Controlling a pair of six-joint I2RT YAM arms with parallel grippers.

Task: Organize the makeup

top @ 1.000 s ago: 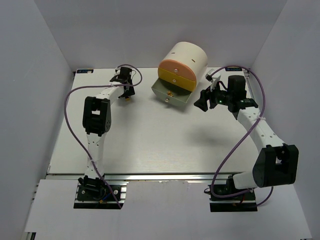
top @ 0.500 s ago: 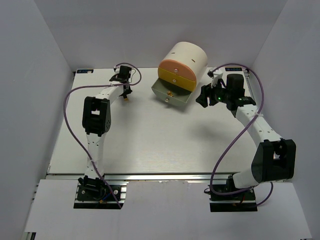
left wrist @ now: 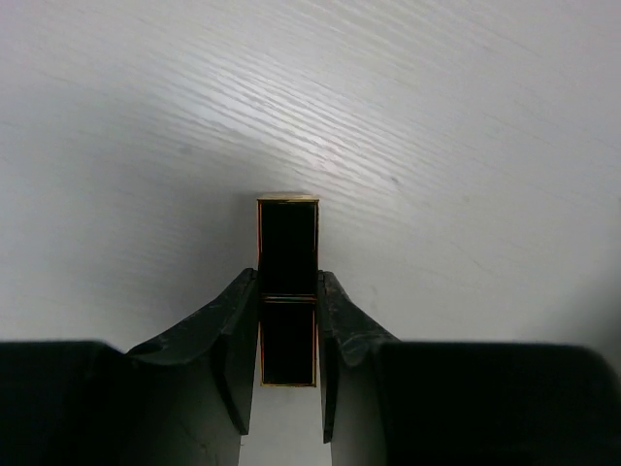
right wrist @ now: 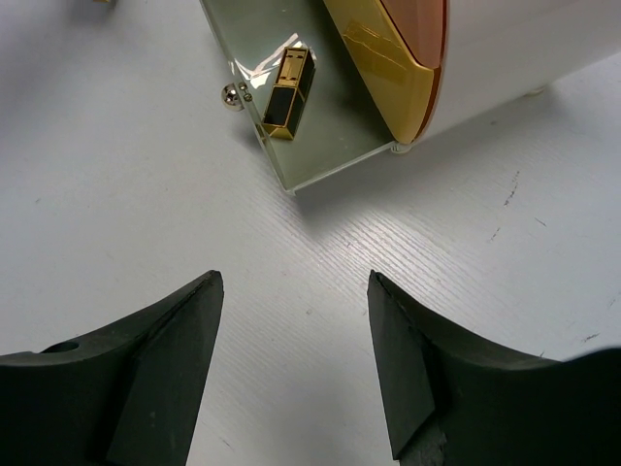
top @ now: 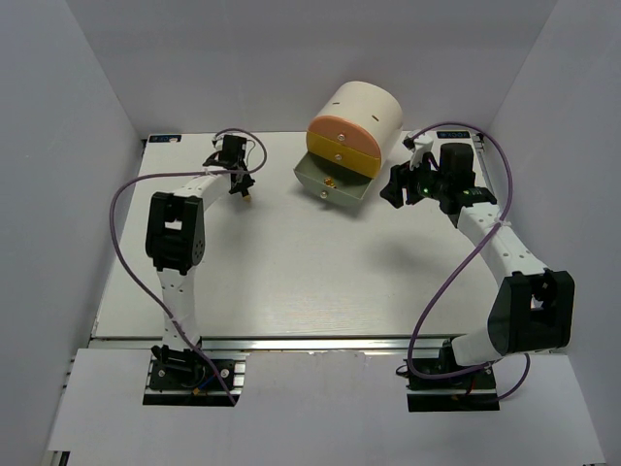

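left gripper (left wrist: 288,291) jaws narrow, clamped on a black-and-gold lipstick tube (left wrist: 287,243). tube sticks out past the fingertips over the white table (left wrist: 466,146); can't tell if it touches. right gripper (right wrist: 296,291) jaws wide, nothing between them, over bare table just beside the open grey-green drawer (right wrist: 330,136). second lipstick tube (right wrist: 288,92) lies inside that drawer. drawer is the lowest in the cream cylinder (top: 364,105) at far middle. left gripper is well to its left.

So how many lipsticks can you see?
2. One lipstick in the left gripper, a second lipstick lying in the open drawer. Others could be hidden in the shut drawers.
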